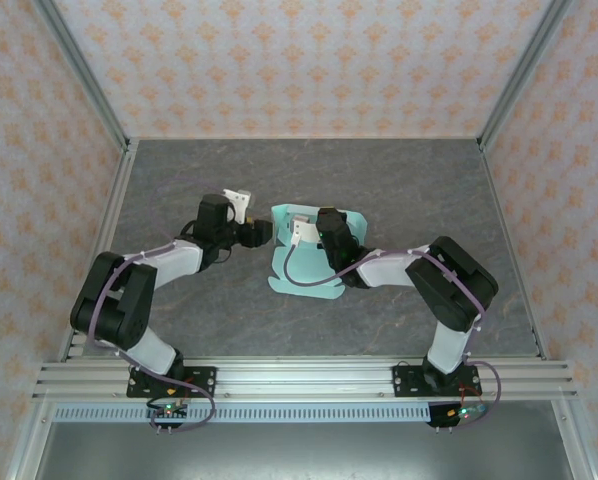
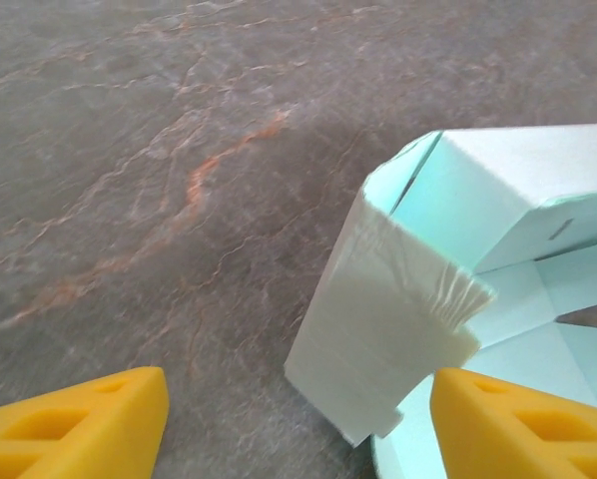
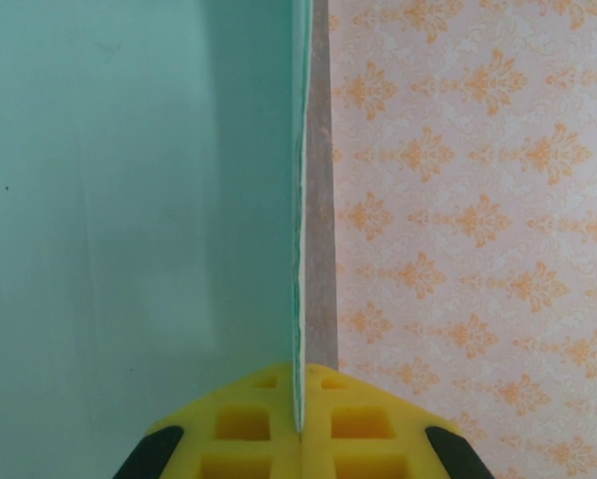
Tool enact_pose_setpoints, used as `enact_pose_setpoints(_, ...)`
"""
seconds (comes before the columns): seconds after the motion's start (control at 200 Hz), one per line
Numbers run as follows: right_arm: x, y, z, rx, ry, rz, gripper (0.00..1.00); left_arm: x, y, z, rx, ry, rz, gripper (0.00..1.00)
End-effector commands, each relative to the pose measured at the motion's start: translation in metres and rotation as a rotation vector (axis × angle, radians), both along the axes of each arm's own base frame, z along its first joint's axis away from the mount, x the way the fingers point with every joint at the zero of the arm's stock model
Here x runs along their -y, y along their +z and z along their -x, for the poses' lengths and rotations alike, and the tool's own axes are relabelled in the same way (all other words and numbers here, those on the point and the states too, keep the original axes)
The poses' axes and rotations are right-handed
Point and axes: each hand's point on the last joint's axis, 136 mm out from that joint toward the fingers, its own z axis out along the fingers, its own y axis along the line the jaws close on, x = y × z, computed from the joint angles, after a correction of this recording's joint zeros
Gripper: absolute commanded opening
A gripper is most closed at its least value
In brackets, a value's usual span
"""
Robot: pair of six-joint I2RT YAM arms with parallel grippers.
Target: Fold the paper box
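Open room: the grey surface (image 1: 179, 170) is bare behind and to both sides of the work. It is bounded by patterned walls (image 1: 309, 60) and aluminium frame posts (image 1: 84, 70). Both tools are well clear of those edges.

The paper box (image 1: 309, 288) sits mid-surface, partly folded and just right of centre. In the left wrist view it (image 2: 398, 299) has one panel raised and a creased flap standing up.

Left tool (image 1: 266, 233) is just beside the box's left edge. Its fingers (image 2: 89, 424) are spread wide, with the standing flap in the gap (image 2: 298, 429). The left finger is clear of the card; can't tell if the right finger touches it.

Right tool (image 1: 324, 225) is over the box's far half. Its pads are pressed together (image 3: 300, 399), pinching an upright card panel (image 3: 129, 200) edge-on.

Pose: the left arm is elbow-out to the left with its forearm reaching right. The right arm is elbow-out to the right with its forearm reaching left across the box.
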Motion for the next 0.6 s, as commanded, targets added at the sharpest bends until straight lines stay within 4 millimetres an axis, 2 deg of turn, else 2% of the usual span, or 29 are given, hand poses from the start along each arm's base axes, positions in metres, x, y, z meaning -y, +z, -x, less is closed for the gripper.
enact_pose_setpoints(0.0, -0.007, 0.012, -0.004, 0.027, 0.004, -0.013, 0.0, 0.013, 0.024, -0.009, 0.054, -0.13, 0.073, 0.74)
enact_pose_setpoints(0.14, -0.008, 0.013, -0.005, 0.025, 0.007, -0.01, 0.0, -0.009, 0.032, -0.021, 0.021, -0.108, 0.152, 0.81)
enact_pose_setpoints(0.215, -0.009, 0.012, -0.006, 0.025, 0.006, -0.007, 0.0, -0.013, 0.035, -0.024, 0.003, -0.118, 0.169, 0.84)
enact_pose_setpoints(0.3, -0.01, 0.014, -0.007, 0.028, 0.007, -0.008, 0.0, -0.008, 0.031, -0.025, -0.043, -0.166, 0.189, 0.87)
enact_pose_setpoints(0.425, -0.01, 0.015, -0.008, 0.032, 0.004, -0.009, 0.0, 0.002, 0.023, -0.029, -0.084, -0.226, 0.224, 0.98)
enact_pose_setpoints(0.596, -0.009, 0.015, -0.009, 0.026, -0.004, -0.013, 0.0, 0.017, 0.026, -0.029, -0.042, -0.277, 0.231, 0.99)
